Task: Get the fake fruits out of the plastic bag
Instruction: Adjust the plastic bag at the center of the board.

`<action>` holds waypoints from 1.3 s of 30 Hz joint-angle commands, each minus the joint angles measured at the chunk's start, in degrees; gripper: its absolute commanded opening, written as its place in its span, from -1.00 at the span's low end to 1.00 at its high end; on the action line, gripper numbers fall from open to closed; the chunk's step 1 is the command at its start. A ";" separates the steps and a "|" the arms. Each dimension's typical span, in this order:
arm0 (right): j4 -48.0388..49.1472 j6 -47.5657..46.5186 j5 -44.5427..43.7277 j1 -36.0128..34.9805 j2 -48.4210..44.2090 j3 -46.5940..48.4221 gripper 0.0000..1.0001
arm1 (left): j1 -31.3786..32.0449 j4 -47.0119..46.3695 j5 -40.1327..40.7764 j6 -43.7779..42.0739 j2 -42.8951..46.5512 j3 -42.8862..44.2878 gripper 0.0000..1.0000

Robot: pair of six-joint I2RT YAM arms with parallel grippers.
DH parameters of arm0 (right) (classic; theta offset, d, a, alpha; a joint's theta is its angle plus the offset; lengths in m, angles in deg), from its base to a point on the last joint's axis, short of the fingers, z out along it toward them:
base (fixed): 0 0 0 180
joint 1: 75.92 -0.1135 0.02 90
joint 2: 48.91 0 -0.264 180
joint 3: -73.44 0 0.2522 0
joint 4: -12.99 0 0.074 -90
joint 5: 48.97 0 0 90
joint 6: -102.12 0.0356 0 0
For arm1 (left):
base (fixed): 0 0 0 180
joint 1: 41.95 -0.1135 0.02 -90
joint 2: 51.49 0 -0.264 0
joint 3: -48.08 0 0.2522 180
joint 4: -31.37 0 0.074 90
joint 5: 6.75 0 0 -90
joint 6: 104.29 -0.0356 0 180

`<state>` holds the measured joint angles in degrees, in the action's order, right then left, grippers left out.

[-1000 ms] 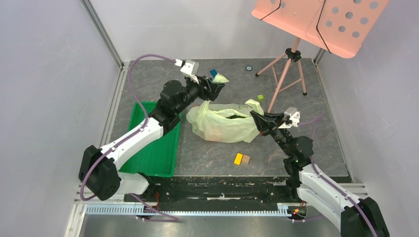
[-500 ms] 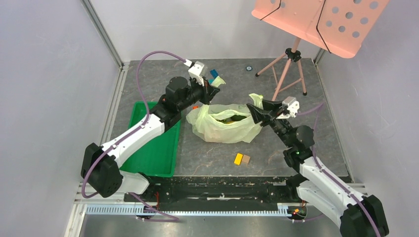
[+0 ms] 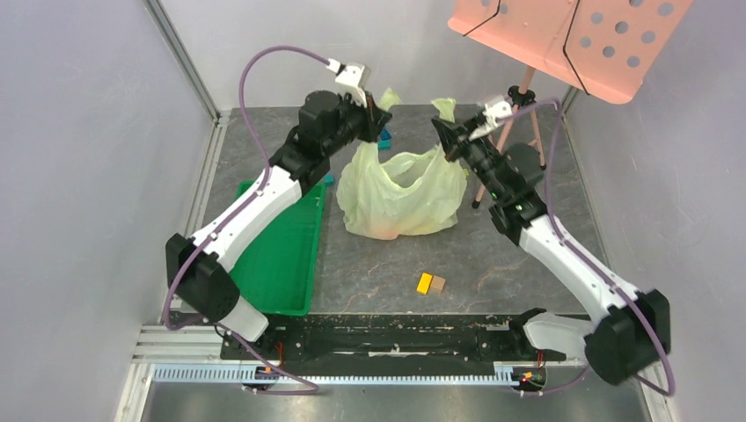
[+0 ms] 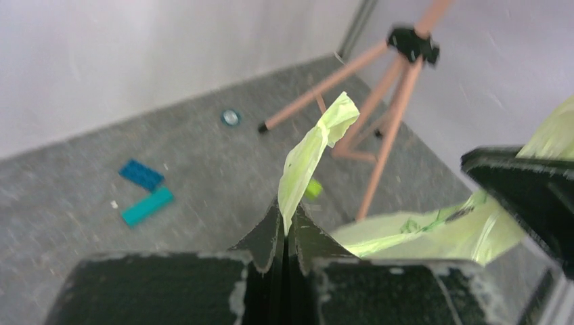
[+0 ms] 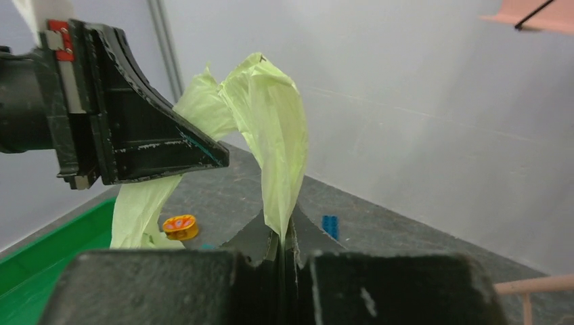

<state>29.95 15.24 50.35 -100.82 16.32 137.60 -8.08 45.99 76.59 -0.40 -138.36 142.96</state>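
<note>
The pale green plastic bag (image 3: 400, 193) hangs upright between my two arms, mouth up, its bottom resting on the grey floor. My left gripper (image 3: 380, 104) is shut on the bag's left handle (image 4: 318, 145), pinched at the fingertips (image 4: 285, 218). My right gripper (image 3: 444, 123) is shut on the right handle (image 5: 274, 128), which stands up from between its tips (image 5: 285, 227). The fake fruits are hidden inside the bag; only an orange tint (image 3: 387, 230) shows through its lower part. The left gripper's fingers (image 5: 156, 145) appear in the right wrist view.
A green tray (image 3: 281, 255) lies left of the bag. A pink music stand's tripod (image 3: 510, 132) stands right behind my right gripper. Small blocks (image 3: 431, 283) lie in front of the bag, blue and teal ones (image 4: 145, 189) behind it. A small orange toy piece (image 5: 179, 227) sits on the floor.
Both grippers have closed on the bag's handles and risen toward the back. The bag has gone from lying slumped to hanging upright between them.
</note>
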 commanded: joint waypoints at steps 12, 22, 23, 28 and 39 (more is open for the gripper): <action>10.72 -8.21 -10.67 0.68 22.90 24.79 -1.00 | -8.44 0.81 -3.58 -0.85 -19.55 33.78 -0.96; 13.80 -5.40 -5.04 1.42 14.66 8.39 -1.00 | -8.45 -16.70 -7.76 7.65 -6.95 6.68 -0.96; 14.34 -4.90 -4.54 1.35 13.08 4.78 -1.00 | -8.47 -19.36 -7.76 9.26 -5.41 2.41 -0.96; 16.74 -2.02 -1.91 1.36 3.90 -10.62 -1.00 | -7.66 -29.80 -8.64 15.37 2.13 -14.48 -0.96; 4.26 0.98 -2.04 1.01 -17.76 -23.97 0.26 | -1.61 -29.77 -7.14 14.67 15.82 -29.57 -0.96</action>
<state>39.37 14.71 47.86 -99.60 5.11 113.51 -11.23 20.40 69.40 12.10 -127.81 116.04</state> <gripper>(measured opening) 0.569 0.035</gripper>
